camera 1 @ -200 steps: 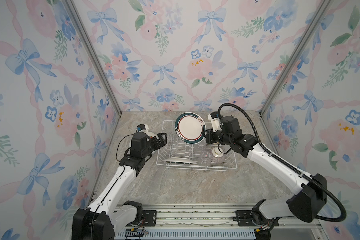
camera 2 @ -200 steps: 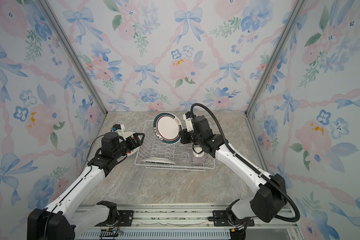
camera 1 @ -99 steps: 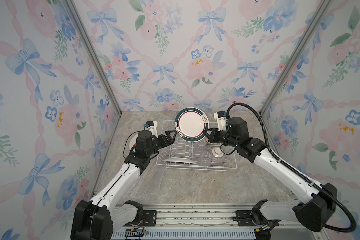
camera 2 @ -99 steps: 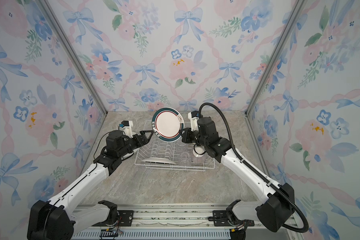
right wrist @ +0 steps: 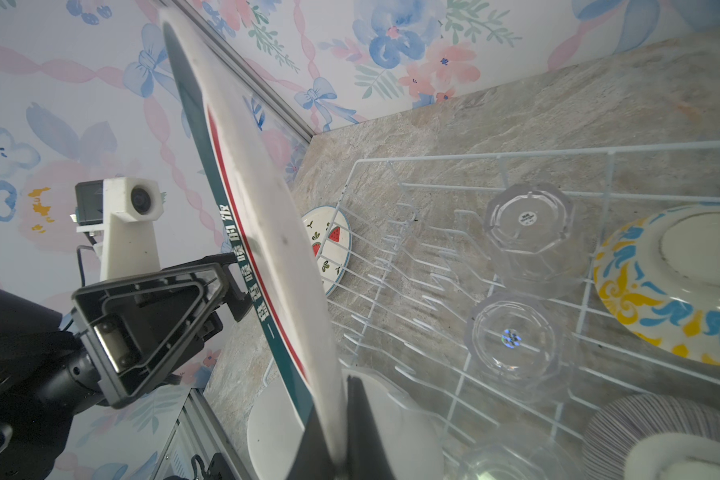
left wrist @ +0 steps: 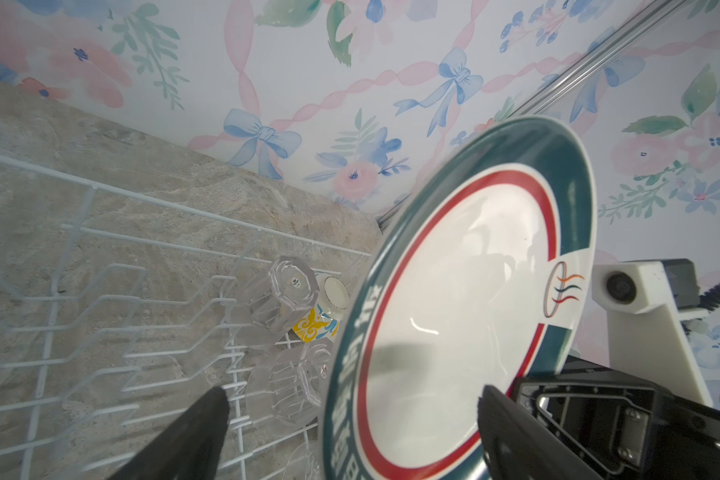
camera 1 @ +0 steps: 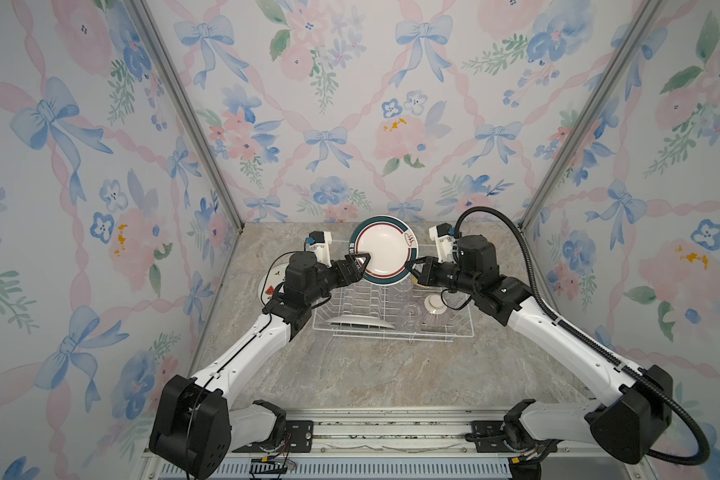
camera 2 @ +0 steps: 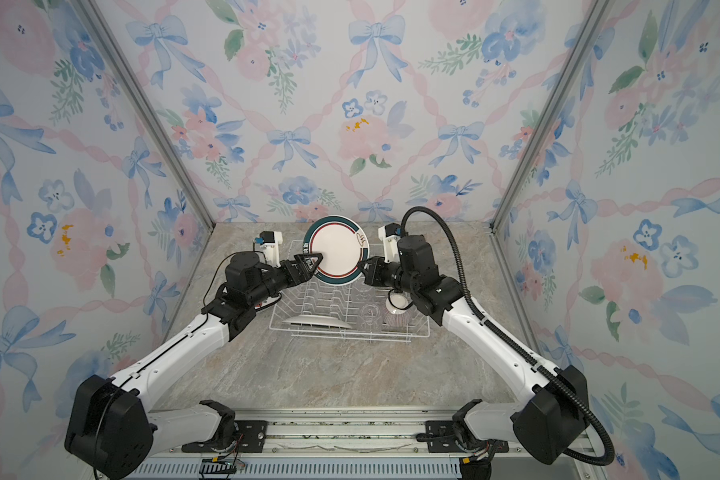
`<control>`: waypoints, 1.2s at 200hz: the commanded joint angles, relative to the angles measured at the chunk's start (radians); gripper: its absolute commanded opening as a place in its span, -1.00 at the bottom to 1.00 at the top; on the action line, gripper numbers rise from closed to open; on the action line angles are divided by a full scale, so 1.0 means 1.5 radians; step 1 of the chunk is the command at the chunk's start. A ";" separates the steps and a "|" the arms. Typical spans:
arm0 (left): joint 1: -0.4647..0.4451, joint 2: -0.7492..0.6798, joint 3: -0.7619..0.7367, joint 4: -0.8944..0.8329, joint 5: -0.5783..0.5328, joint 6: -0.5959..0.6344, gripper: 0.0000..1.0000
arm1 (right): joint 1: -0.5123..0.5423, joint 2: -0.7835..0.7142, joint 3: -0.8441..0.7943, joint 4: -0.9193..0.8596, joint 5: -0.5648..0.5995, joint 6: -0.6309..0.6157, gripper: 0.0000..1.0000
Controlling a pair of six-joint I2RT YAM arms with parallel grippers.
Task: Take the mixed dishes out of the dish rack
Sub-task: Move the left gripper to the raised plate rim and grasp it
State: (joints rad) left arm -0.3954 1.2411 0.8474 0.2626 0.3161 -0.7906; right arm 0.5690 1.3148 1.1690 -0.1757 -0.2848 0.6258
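The right fingers [right wrist: 362, 424] are pinched tight on the right edge of the teal-rimmed plate [camera 1: 385, 249], holding it upright in the air above the back of the dish rack [camera 1: 433, 337]. The left fingers [left wrist: 192, 432] stand wide apart astride the plate's opposite edge, one across its white face and one behind it; I cannot tell whether either touches it.

White characters run along the plate's teal band, but I cannot read them. A small oval emblem with orange, dark and green wavy lines sits on a white break in the rim. The sticker on the base of one glass cup [right wrist: 528, 232] is too small to read.

In the rack lie a second glass cup [right wrist: 512, 336], a yellow-blue bowl [right wrist: 674, 282], a purplish striped bowl [right wrist: 649, 424] and a white plate [camera 1: 358, 322] standing on edge. A watermelon plate [right wrist: 329, 245] lies on the surface [camera 1: 350, 374] just beside the rack's left side.

The surface is grey-beige marbled stone. The walls [camera 1: 329, 104] wear wallpaper of blue bows, pink ribbons and flowers, with metal posts in the corners.
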 commanded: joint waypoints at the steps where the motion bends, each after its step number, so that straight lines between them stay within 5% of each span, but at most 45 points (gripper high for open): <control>1: -0.006 0.003 0.022 0.022 0.014 -0.004 0.85 | -0.009 -0.026 -0.009 0.055 -0.024 0.023 -1.00; 125: -0.011 -0.027 0.006 0.035 -0.011 -0.007 0.76 | -0.009 -0.025 -0.021 0.088 -0.063 0.068 -1.00; 214: -0.010 -0.018 0.004 0.044 -0.022 -0.019 0.42 | -0.006 -0.014 -0.023 0.098 -0.069 0.076 -1.00; 240: -0.010 -0.016 0.003 0.044 -0.031 -0.022 0.17 | -0.005 -0.006 -0.017 0.093 -0.075 0.078 -1.00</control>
State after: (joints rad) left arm -0.4061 1.2182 0.8474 0.3092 0.2886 -0.8246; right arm 0.5617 1.3045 1.1362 -0.0929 -0.3683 0.7273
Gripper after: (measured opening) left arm 0.632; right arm 0.064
